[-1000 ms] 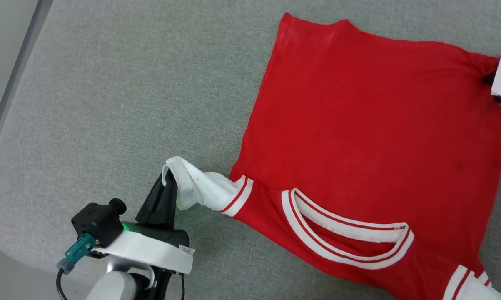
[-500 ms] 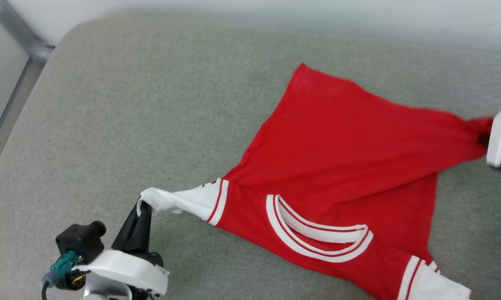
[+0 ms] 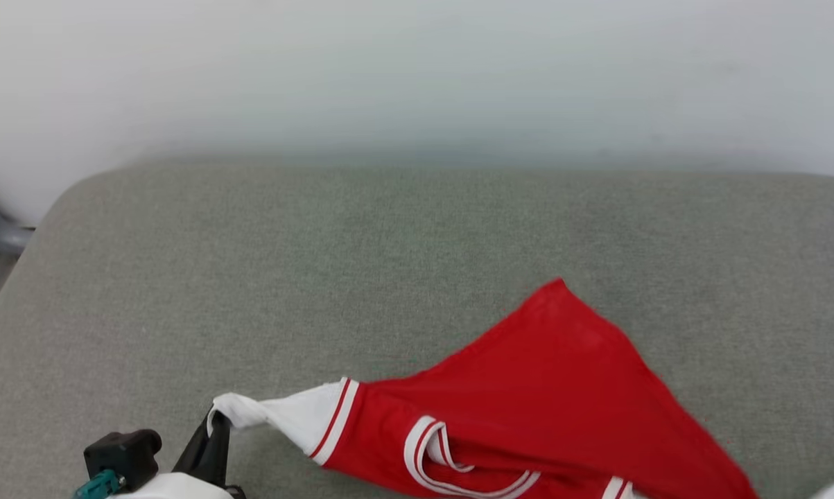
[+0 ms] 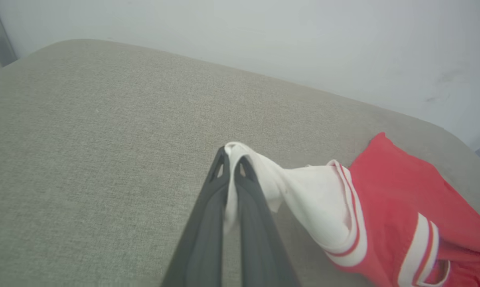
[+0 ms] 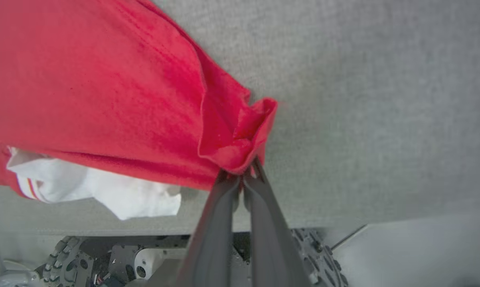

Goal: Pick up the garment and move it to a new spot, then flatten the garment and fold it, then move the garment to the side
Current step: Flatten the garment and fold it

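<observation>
Red garment (image 3: 548,388) spans between left end effector (image 4: 232,155), right end effector (image 5: 243,174), both clamping it.

One red jersey shirt (image 3: 548,395), white short sleeves, red-and-white striped trim, plain side up, low on the grey fabric surface (image 3: 319,277). Not flat: pulled taut between one white sleeve (image 3: 285,416), twisted to a point, and a bunched red corner (image 5: 240,139). Far corner (image 3: 559,291) lies peaked on the surface. Striped collar (image 3: 427,450) creased. Second white sleeve (image 5: 104,195) sags loose under the red body.
</observation>
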Tool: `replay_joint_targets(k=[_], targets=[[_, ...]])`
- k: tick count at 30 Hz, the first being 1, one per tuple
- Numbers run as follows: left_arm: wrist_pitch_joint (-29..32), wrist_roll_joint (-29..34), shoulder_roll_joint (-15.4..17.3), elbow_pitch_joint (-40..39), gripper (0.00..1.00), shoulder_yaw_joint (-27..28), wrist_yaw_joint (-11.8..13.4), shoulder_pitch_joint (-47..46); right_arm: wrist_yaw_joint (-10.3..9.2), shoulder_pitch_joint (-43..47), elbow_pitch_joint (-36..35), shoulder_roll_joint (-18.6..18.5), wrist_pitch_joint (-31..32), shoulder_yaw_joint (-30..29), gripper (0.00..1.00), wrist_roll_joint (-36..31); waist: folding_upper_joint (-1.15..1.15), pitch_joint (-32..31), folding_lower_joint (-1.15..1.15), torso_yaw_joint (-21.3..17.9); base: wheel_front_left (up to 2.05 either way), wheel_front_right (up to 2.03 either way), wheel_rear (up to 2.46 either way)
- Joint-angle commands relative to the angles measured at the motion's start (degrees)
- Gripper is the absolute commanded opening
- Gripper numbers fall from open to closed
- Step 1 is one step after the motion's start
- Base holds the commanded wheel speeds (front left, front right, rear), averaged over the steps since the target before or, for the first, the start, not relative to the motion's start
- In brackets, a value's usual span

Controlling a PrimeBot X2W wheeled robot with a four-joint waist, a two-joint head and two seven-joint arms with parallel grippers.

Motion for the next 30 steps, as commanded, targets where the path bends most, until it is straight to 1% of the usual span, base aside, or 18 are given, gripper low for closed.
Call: replay_joint_targets(k=[1,4,6,7,8,9,11,13,17,20,21,22,23,24,25,28,29,30], targets=[[0.4,-0.3,0.2,0.2,0.0,0.1,0.5,0.9,-0.04,3.1,-1.5,1.8,-0.4,-1.1,0.0,0.1,0.0,-1.5,0.01,-0.7,0.0,0.0,0.0],[0.7,-0.6,-0.1,-0.3,0.0,0.4,1.2,0.9,-0.04,8.3,-3.3,4.3,-0.9,-2.8,0.0,1.0,0.0,-1.9,0.01,-1.0,0.0,0.0,0.0],[1.0,-0.5,0.1,-0.5,0.0,0.2,1.4,0.8,-0.04,10.2,-3.8,5.1,-1.9,-3.4,0.0,1.8,0.0,-2.0,0.01,-1.1,0.0,0.0,0.0],[1.2,-0.5,0.2,-0.5,0.0,0.1,1.4,0.7,-0.04,10.7,-3.9,5.2,-2.6,-3.7,0.15,2.7,0.0,-2.0,0.01,-1.2,0.0,0.0,0.0],[1.3,-0.4,0.3,-0.6,0.0,0.0,1.5,0.6,-0.04,10.9,-4.1,5.3,-3.8,-3.8,0.59,3.9,0.0,-2.0,0.01,-1.4,0.0,0.0,0.0],[1.5,-0.4,0.3,-0.7,0.0,0.0,1.5,0.5,-0.04,11.1,-3.9,5.4,-5.4,-3.5,1.0,5.2,0.0,-2.0,0.01,-1.5,0.0,0.0,0.0],[1.7,-0.4,0.5,-0.9,0.0,-0.1,1.6,0.4,-0.04,11.2,-3.2,5.4,-9.4,-3.4,1.0,7.1,0.0,-2.1,0.01,-1.6,0.0,0.0,0.0],[1.8,-0.4,0.4,-1.0,0.0,-0.1,2.0,0.3,-0.04,10.0,-3.2,5.4,-14.7,-3.2,1.0,7.6,0.0,-2.0,0.01,-1.7,0.0,0.0,0.0],[2.1,-0.2,0.3,-1.4,0.0,-0.4,2.2,-0.1,-0.04,7.0,-3.3,5.4,-26.3,-1.9,1.0,6.1,0.0,-1.5,0.01,-1.4,0.0,0.0,0.0],[2.2,0.0,0.2,-1.7,0.0,-0.7,2.2,-0.9,-0.03,3.9,-3.2,5.3,-35.5,-0.3,1.0,3.7,0.0,-0.8,0.01,-0.9,0.0,0.0,0.0],[2.2,0.1,0.1,-1.9,0.0,-0.9,2.2,-1.3,-0.03,2.4,-3.3,4.6,-38.8,0.2,1.0,2.8,0.0,-0.3,0.01,-0.6,0.0,0.0,0.0],[2.3,0.2,0.1,-2.1,0.0,-1.0,2.1,-1.8,-0.04,1.4,-2.6,4.0,-40.7,1.2,1.0,2.5,0.0,0.4,0.01,-0.3,0.0,0.0,0.0],[2.3,0.2,0.1,-2.1,0.0,-1.0,2.1,-1.8,-0.04,1.4,-2.6,4.0,-40.7,1.2,1.0,2.5,0.0,0.4,0.01,-0.3,0.0,0.0,0.0],[2.2,0.3,0.0,-2.3,0.0,-1.1,2.0,-2.4,-0.04,0.2,-2.0,3.8,-42.6,2.1,1.0,2.7,0.0,1.2,0.01,0.1,0.0,0.0,0.0],[2.1,0.5,-0.1,-2.5,0.0,-1.3,1.9,-3.0,-0.03,-1.3,-1.4,3.1,-43.9,3.1,1.0,2.5,0.0,2.0,0.01,0.4,0.0,0.0,0.0],[1.8,0.9,-0.5,-3.0,0.0,-1.7,1.5,-5.2,-0.03,-7.3,0.9,0.7,-45.0,6.0,1.0,1.7,0.0,4.9,0.01,1.5,0.0,0.0,0.0],[1.6,1.1,-0.6,-3.0,0.0,-1.8,1.3,-6.2,-0.03,-9.0,1.8,-0.4,-44.3,7.2,1.0,1.4,0.0,5.9,0.01,1.9,0.0,0.0,0.0],[1.0,1.5,-1.3,-2.6,0.0,-2.5,0.5,-8.5,-0.04,-15.0,4.3,-4.0,-41.0,11.5,1.0,0.9,0.0,8.4,0.01,3.0,0.0,0.0,0.0]])
